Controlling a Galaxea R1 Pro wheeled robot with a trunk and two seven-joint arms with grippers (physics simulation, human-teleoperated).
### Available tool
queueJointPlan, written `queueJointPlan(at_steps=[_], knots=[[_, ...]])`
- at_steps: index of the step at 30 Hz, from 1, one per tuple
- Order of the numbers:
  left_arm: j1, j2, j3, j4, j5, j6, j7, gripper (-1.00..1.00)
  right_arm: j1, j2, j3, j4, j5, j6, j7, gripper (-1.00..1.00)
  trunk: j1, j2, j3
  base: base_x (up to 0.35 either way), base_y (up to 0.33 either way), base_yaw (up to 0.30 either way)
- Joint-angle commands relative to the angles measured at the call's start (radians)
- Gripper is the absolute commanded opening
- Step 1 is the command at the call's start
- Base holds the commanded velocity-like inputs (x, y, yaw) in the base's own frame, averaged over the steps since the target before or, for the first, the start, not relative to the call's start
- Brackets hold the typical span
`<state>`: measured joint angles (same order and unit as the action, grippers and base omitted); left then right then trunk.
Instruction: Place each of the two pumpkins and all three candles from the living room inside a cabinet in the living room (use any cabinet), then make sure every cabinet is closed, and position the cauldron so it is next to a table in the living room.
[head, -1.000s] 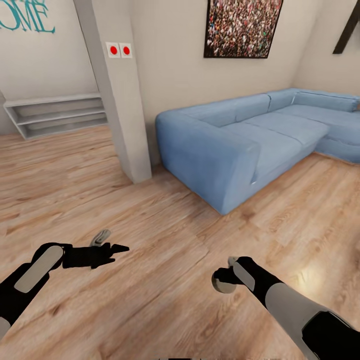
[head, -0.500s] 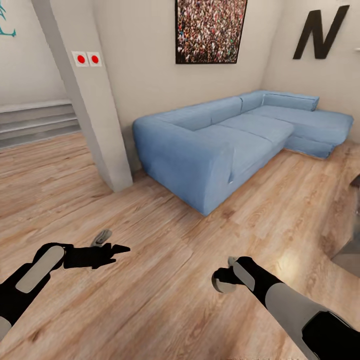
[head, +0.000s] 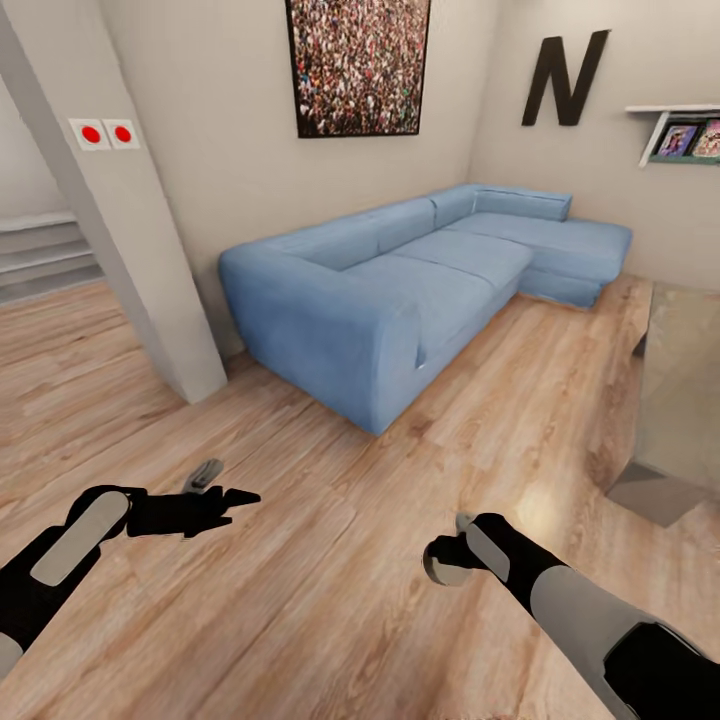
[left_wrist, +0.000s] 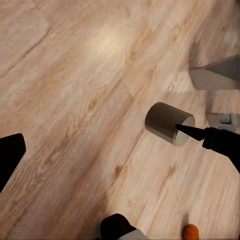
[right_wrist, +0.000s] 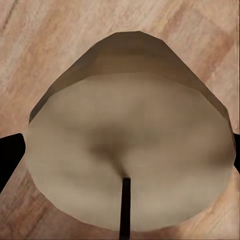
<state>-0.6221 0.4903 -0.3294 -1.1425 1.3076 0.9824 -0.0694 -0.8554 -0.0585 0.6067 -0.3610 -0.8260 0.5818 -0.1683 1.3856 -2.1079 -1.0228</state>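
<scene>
Head cam panned right; sofa now further left in view, arms unchanged.
R claw clamped on candle above wood floor; L claw fingers apart, empty; pumpkin on floor.

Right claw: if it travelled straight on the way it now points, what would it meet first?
The right claw is closed on a candle, and the wrist view shows bare wood floor beyond it. The candle would probably touch the floor first, though how far off the floor is remains unclear.
</scene>
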Motion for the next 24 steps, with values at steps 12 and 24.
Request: queueJointPlan(at_steps=[12,24], knots=[[-0.001,0.002,0.002,-0.002,-0.005,0.002,-0.007,1.0,-0.001,0.0,0.007,-0.003,-0.013,0.003,-0.009,-1.0,-0.046,0.084,0.037,0.0,0.0,-0.197],[-0.001,0.003,0.002,-0.002,-0.004,0.004,-0.007,1.0,-0.001,-0.001,0.007,-0.003,-0.013,-0.024,-0.008,-1.0,-0.092,0.168,0.075,-0.205,0.037,-0.178]])
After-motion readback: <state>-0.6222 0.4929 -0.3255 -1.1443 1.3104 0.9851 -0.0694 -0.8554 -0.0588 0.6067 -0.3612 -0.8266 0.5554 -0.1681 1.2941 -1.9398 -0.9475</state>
